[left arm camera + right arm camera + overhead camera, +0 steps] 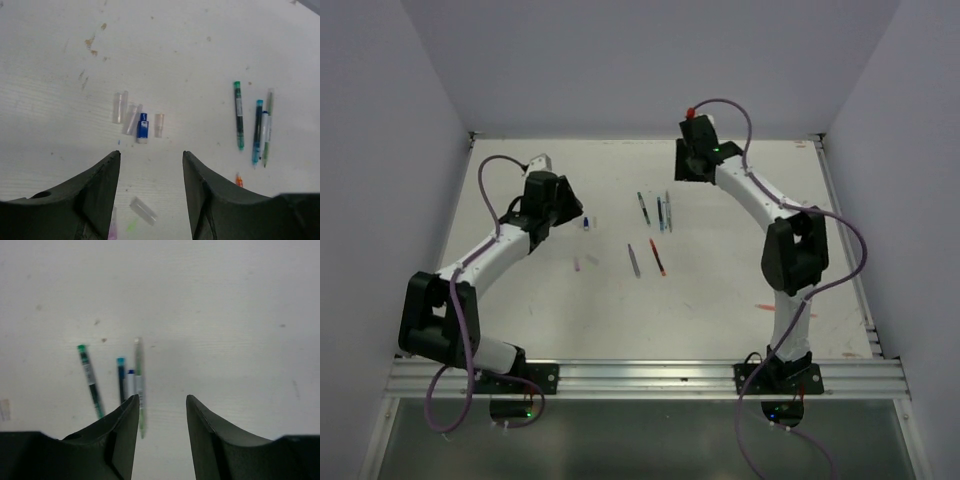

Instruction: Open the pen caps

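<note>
Several thin pens lie mid-table: a green one [239, 115], a teal one [257, 131] and a pale green one [267, 127] side by side, also in the right wrist view [90, 381]. Two more, grey [633, 259] and red [658, 257], lie nearer. Loose caps lie ahead of my left gripper [151, 155]: a blue cap [143, 127], a pale pink cap [159, 125], clear caps [119, 106], and one clear cap [143, 210] on the table between its fingers. The left gripper [570, 208] is open and empty. My right gripper [162, 397] is open and empty above the table, right of the pens.
White walls close in the table on the left, back and right. A metal rail [640, 378] runs along the near edge by the arm bases. Brown stains [91, 42] mark the table beyond the caps. An orange tip [238, 180] shows beside the left gripper's right finger.
</note>
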Robot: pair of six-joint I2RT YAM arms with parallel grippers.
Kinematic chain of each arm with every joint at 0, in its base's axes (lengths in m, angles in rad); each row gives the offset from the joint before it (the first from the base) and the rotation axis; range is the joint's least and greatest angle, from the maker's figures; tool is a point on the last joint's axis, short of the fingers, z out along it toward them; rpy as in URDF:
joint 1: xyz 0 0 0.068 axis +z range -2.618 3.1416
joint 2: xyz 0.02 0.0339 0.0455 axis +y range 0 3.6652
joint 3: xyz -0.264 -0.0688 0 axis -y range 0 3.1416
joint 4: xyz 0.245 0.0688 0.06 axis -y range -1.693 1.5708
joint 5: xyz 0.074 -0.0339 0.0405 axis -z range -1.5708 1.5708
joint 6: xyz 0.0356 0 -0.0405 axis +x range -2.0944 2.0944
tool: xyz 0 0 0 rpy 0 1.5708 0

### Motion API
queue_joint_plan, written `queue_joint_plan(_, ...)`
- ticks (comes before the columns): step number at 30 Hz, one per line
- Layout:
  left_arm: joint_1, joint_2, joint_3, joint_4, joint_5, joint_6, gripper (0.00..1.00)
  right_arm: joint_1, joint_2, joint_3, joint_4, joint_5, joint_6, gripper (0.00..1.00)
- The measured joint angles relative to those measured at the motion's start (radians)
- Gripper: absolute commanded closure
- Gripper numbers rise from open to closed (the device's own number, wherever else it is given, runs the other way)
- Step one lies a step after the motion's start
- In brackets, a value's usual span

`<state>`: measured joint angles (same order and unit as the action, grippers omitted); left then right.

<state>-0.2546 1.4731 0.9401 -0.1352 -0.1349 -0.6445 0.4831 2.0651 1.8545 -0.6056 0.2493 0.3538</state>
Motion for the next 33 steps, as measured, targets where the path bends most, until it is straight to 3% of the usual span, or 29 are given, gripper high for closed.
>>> queue_joint_plan(7, -0.126, -0.084, -0.063, 0.053, 0.045, 0.000, 0.43, -0.286, -0.108, -0.177, 0.016, 0.031, -0.004, 0.54)
queue_joint_plan(10, -0.157, -0.084, -0.092, 0.076, 0.082, 0.000, 0.43, -0.355, -0.108, -0.235, 0.012, 0.046, -0.005, 0.54)
queue_joint_plan(20, -0.165, -0.084, -0.122, 0.126, 0.146, 0.001, 0.42, -0.475, -0.108, -0.344, 0.016, 0.047, -0.004, 0.54)
queue_joint_plan(33, -0.165, -0.084, -0.136, 0.149, 0.185, 0.001, 0.42, -0.548, -0.054, -0.360, 0.066, 0.002, -0.004, 0.59)
